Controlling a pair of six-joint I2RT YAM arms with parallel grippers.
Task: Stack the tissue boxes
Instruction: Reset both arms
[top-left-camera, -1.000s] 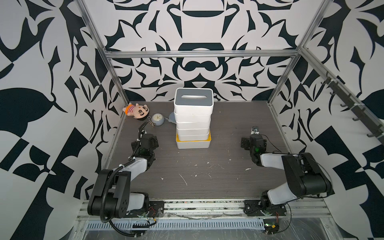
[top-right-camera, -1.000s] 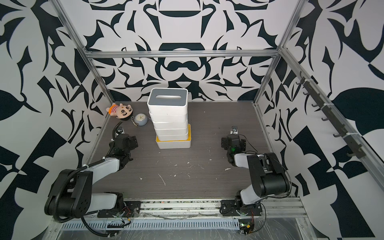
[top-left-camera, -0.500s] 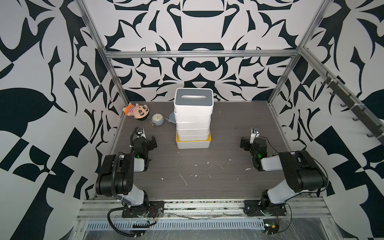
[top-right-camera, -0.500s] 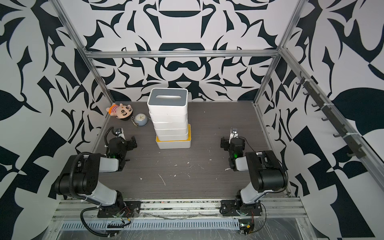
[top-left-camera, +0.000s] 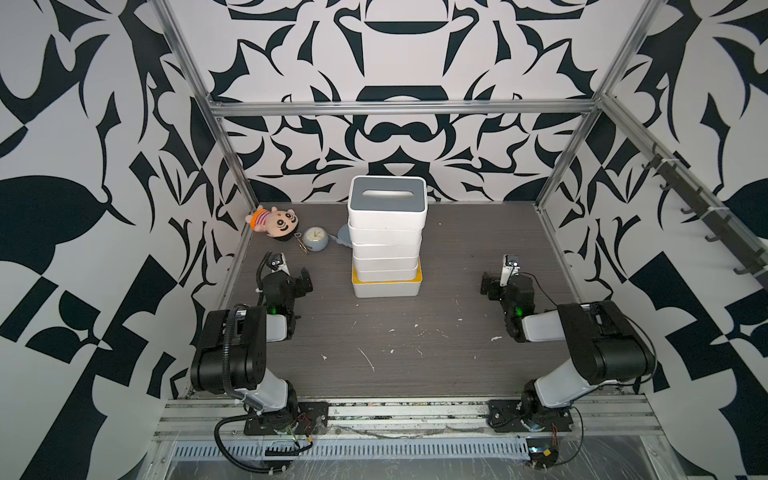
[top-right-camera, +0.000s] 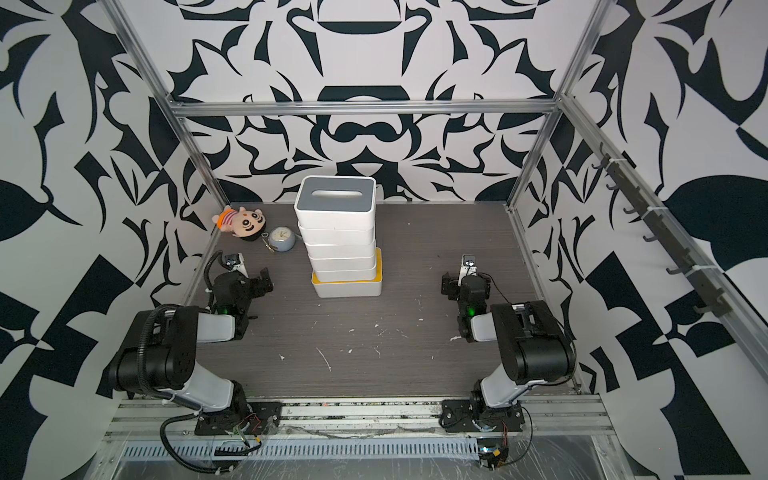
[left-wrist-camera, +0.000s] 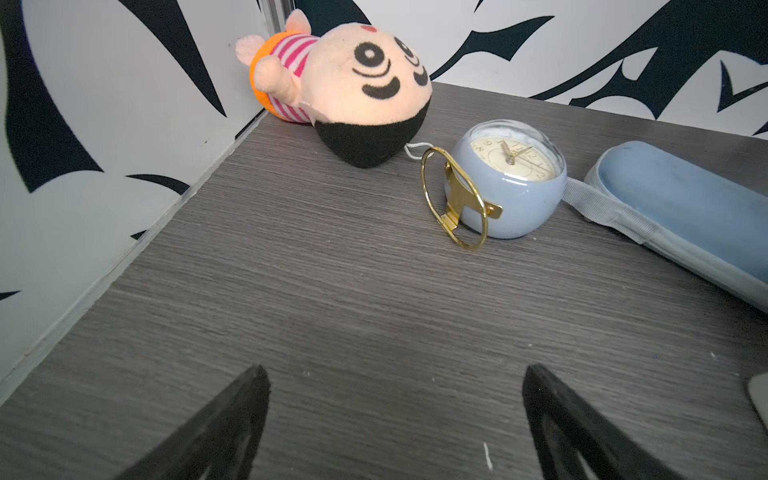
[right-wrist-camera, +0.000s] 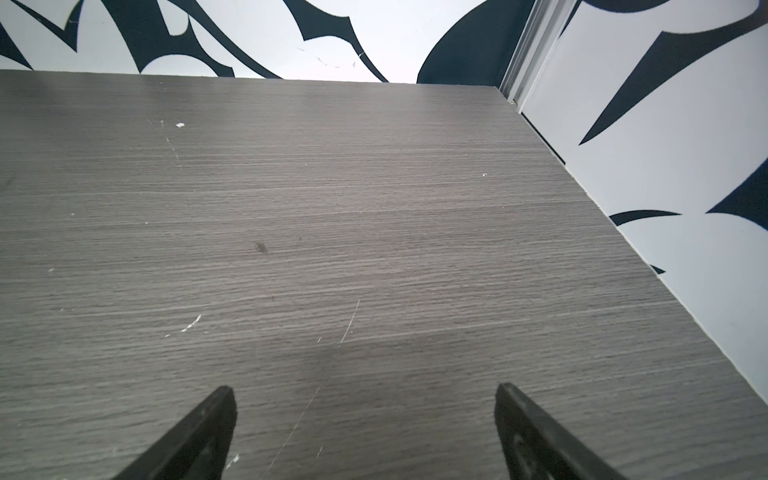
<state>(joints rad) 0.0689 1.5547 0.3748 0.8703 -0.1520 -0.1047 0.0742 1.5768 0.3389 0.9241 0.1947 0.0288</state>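
Observation:
The tissue boxes (top-left-camera: 386, 249) (top-right-camera: 338, 245) stand in one upright stack of several at the middle of the table in both top views. A grey slotted lid (top-left-camera: 387, 198) is on top, and the wider yellow-lidded box (top-left-camera: 386, 286) is at the bottom. My left gripper (top-left-camera: 291, 276) (top-right-camera: 249, 279) sits low to the stack's left, well apart from it. It is open, with only bare table between its fingers in the left wrist view (left-wrist-camera: 392, 370). My right gripper (top-left-camera: 498, 282) (top-right-camera: 457, 283) sits low to the stack's right, also open and empty (right-wrist-camera: 363, 390).
A plush doll (top-left-camera: 274, 220) (left-wrist-camera: 345, 91) lies in the far left corner. Beside it are a small blue clock (top-left-camera: 315, 239) (left-wrist-camera: 511, 183) and a blue-grey pouch (left-wrist-camera: 681, 208), partly behind the stack. Patterned walls close three sides.
The left arm has moved, its elbow swinging away from the front rail. The grippers stay open and low at the sides. The stack has not moved.

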